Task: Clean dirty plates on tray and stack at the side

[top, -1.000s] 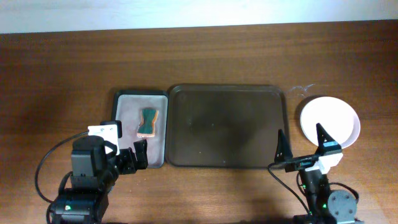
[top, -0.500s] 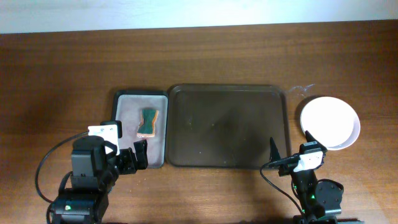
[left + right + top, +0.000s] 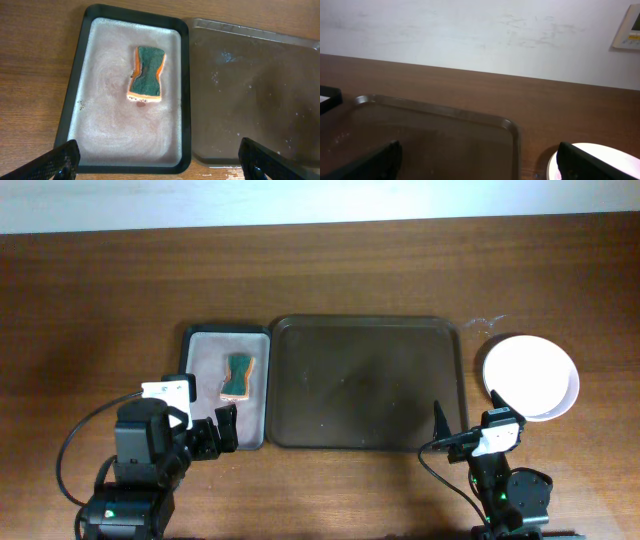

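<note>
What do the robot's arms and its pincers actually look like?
The left arm and right arm are chunky and black, each with a white block near the wrist and a small green light lower down. Thin black cables loop beside them. The left gripper has stubby black fingers. The right gripper has slim, pointed black ones.

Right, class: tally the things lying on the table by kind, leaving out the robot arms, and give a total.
Trays: 2, the brown tray and the small tray
Sponges: 1, the sponge, in the small tray
Plates: 1 seen, the plate; cannot tell whether others lie under it
Total: 4
</note>
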### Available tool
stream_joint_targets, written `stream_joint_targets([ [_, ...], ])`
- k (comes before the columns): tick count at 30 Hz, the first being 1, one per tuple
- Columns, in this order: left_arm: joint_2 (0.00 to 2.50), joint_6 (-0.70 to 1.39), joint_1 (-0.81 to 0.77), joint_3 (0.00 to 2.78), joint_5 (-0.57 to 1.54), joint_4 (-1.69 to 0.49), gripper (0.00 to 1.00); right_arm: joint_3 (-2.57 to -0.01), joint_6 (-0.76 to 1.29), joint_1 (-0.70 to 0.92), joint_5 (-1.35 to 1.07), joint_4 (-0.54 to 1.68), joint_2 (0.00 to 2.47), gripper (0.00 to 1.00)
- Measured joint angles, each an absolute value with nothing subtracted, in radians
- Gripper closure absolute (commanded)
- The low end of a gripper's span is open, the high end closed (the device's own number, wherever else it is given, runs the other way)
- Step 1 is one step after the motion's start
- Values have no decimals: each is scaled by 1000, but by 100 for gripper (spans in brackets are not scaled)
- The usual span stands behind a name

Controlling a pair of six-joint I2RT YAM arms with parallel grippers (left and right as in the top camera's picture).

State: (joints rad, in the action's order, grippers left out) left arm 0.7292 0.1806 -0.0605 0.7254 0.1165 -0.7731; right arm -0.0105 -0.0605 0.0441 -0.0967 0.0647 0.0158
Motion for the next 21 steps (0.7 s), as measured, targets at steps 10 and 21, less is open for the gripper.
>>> stream_joint_targets([
  [10,459,180,-57,600,59,-660,0,-10,-61,44,-97,65,15,1],
  [21,55,147,-52,18,42,65,1,-10,-61,44,-97,65,16,1],
])
